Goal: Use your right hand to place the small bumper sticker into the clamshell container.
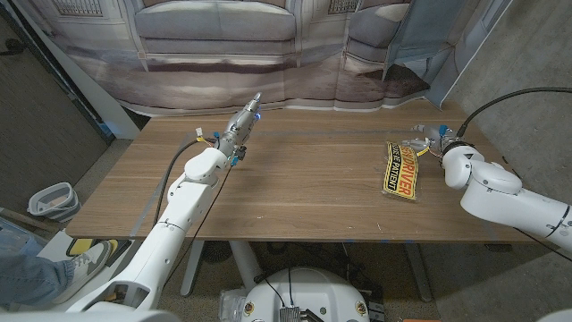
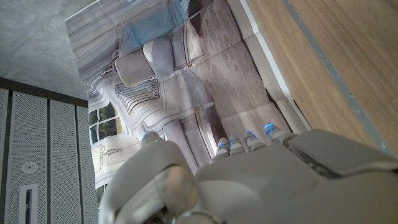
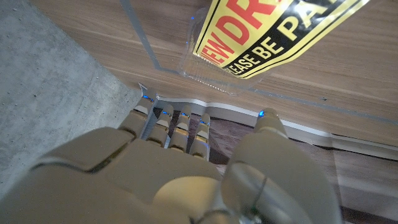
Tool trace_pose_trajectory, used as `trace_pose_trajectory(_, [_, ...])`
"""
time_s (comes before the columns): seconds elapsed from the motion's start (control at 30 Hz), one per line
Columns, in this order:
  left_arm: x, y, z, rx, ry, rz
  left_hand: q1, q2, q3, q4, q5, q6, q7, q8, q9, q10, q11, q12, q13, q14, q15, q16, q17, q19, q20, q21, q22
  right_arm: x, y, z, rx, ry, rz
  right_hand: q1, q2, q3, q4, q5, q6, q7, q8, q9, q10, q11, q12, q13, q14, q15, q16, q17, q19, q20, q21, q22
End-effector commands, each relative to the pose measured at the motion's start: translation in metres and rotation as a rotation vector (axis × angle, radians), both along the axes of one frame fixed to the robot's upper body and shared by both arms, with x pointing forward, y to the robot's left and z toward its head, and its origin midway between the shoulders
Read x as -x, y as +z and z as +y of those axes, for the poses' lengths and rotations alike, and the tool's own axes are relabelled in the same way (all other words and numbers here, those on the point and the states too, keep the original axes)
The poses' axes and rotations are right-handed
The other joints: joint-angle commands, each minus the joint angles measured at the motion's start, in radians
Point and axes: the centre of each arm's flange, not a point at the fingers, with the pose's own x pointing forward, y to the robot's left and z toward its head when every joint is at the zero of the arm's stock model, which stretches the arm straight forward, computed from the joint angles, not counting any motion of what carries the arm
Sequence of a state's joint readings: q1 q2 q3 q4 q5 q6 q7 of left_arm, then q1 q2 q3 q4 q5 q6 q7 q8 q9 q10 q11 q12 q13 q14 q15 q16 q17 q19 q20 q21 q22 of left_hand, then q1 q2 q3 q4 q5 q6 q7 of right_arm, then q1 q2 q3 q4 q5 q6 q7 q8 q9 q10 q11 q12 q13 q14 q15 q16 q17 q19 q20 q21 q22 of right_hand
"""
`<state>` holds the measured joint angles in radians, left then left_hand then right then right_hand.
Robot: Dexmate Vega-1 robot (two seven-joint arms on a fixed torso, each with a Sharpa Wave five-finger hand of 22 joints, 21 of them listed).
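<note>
step: release, judged done | bumper sticker inside clamshell container; right hand empty, fingers apart | withdraw clear without nudging lid

The small bumper sticker is a yellow strip with red and black lettering and a black border. It lies flat inside the clear clamshell container, which sits on the right side of the worktop, its long side running toward the far edge.
</note>
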<state>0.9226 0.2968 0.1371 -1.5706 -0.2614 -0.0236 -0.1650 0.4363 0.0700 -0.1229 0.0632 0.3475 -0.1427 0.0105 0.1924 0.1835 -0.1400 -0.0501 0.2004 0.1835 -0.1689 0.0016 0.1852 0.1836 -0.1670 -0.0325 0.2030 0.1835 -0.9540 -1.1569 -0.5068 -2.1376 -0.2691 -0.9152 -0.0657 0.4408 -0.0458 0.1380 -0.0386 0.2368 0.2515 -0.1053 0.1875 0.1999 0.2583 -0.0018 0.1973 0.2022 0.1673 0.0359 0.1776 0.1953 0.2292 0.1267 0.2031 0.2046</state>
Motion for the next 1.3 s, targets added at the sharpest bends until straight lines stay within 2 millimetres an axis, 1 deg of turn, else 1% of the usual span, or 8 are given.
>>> trace_pose_trajectory(0.03, [0.0028,-0.0017,0.0032,0.01,0.003,-0.002,0.008,0.001,-0.008,0.003,0.0,0.003,0.002,0.004,0.003,-0.001,-0.001,0.002,0.003,-0.001,0.004,0.006,0.004,-0.063,-0.02,0.004,0.004,0.003,0.0025,0.0026,0.005,0.01,-0.012,-0.014,-0.005,-0.008,-0.001,0.007,-0.004,-0.001,0.001,0.003,-0.005,0.0,0.006,0.003,0.003,-0.006,0.008,0.002,0.0,0.0,0.0,0.0])
trace_pose_trajectory(0.07, [0.0026,-0.002,0.0034,0.012,0.0,-0.001,0.008,0.002,-0.008,0.003,0.0,0.003,0.002,0.004,0.003,-0.001,0.001,0.002,0.003,0.0,0.004,0.006,0.004,-0.063,-0.02,0.004,0.004,0.003,0.0027,0.0028,0.007,0.011,-0.013,-0.017,-0.006,-0.009,0.0,0.008,-0.003,-0.001,0.001,0.003,-0.003,0.004,0.007,0.003,0.003,-0.007,0.009,0.002,0.001,-0.001,0.001,0.0])
trace_pose_trajectory(0.17, [0.002,-0.0028,0.0034,0.013,-0.003,0.0,0.008,0.002,-0.009,0.003,-0.001,0.003,0.004,0.004,0.003,-0.001,0.001,0.001,0.003,0.0,0.003,0.006,0.004,-0.063,-0.02,0.004,0.004,0.003,0.0034,0.0036,0.007,0.008,-0.016,-0.021,-0.007,-0.011,0.001,0.01,-0.005,-0.001,0.002,0.003,-0.003,-0.001,0.008,0.003,0.004,-0.009,0.01,0.002,0.002,-0.001,0.002,0.0])
trace_pose_trajectory(0.53, [-0.0004,-0.0007,0.0041,0.007,-0.001,0.004,0.009,0.003,-0.01,0.003,-0.001,0.003,0.004,0.004,0.003,-0.002,0.003,0.001,0.003,0.0,0.003,0.006,0.004,-0.063,-0.019,0.004,0.004,0.003,0.0055,0.006,0.005,0.015,-0.044,-0.032,-0.009,-0.017,0.005,0.017,-0.004,0.0,0.005,0.002,0.002,0.002,0.013,0.002,0.009,-0.014,0.013,0.002,0.006,-0.004,0.005,0.0])
trace_pose_trajectory(0.7, [-0.0012,0.0007,0.0043,0.001,0.005,0.006,0.009,0.003,-0.011,0.003,-0.001,0.003,0.005,0.004,0.003,-0.002,0.002,0.001,0.003,0.0,0.004,0.006,0.004,-0.064,-0.02,0.004,0.004,0.0026,0.0049,0.0061,-0.005,0.024,-0.063,-0.036,-0.009,-0.019,0.007,0.02,-0.004,0.0,0.006,0.002,0.005,0.001,0.016,0.002,0.016,-0.018,0.016,0.002,0.014,-0.012,0.009,-0.001])
trace_pose_trajectory(0.77, [-0.0016,0.001,0.0045,0.003,0.002,0.006,0.009,0.003,-0.011,0.003,-0.001,0.003,0.004,0.004,0.003,-0.002,0.002,0.001,0.003,0.0,0.003,0.006,0.004,-0.063,-0.019,0.004,0.004,-0.0017,0.004,0.0036,-0.005,0.031,-0.068,-0.038,-0.008,-0.019,0.008,0.022,-0.003,0.0,0.007,0.002,0.007,0.001,0.017,0.002,0.02,-0.019,0.018,0.002,0.015,-0.013,0.009,-0.001])
trace_pose_trajectory(0.97, [-0.002,0.0013,0.0052,0.003,0.003,0.005,0.01,0.004,-0.012,0.003,-0.001,0.003,0.004,0.004,0.003,-0.001,0.003,0.001,0.003,0.0,0.003,0.006,0.004,-0.064,-0.02,0.004,0.004,-0.0032,0.0046,0.005,-0.006,0.042,-0.075,-0.041,-0.007,-0.021,0.01,0.025,-0.002,0.001,0.008,0.002,0.012,-0.001,0.02,0.002,0.023,-0.02,0.019,0.002,0.018,-0.016,0.011,-0.001])
trace_pose_trajectory(1.3, [-0.0027,0.0003,0.0062,0.009,0.003,0.006,0.011,0.005,-0.014,0.003,-0.001,0.003,0.005,0.004,0.003,-0.001,0.002,0.001,0.003,-0.001,0.004,0.005,0.004,-0.064,-0.02,0.004,0.004,-0.0008,0.0071,0.0069,-0.006,0.05,-0.092,-0.047,-0.005,-0.023,0.013,0.031,-0.001,0.002,0.01,0.002,0.013,-0.002,0.022,0.002,0.028,-0.022,0.02,0.002,0.02,-0.017,0.012,-0.001])
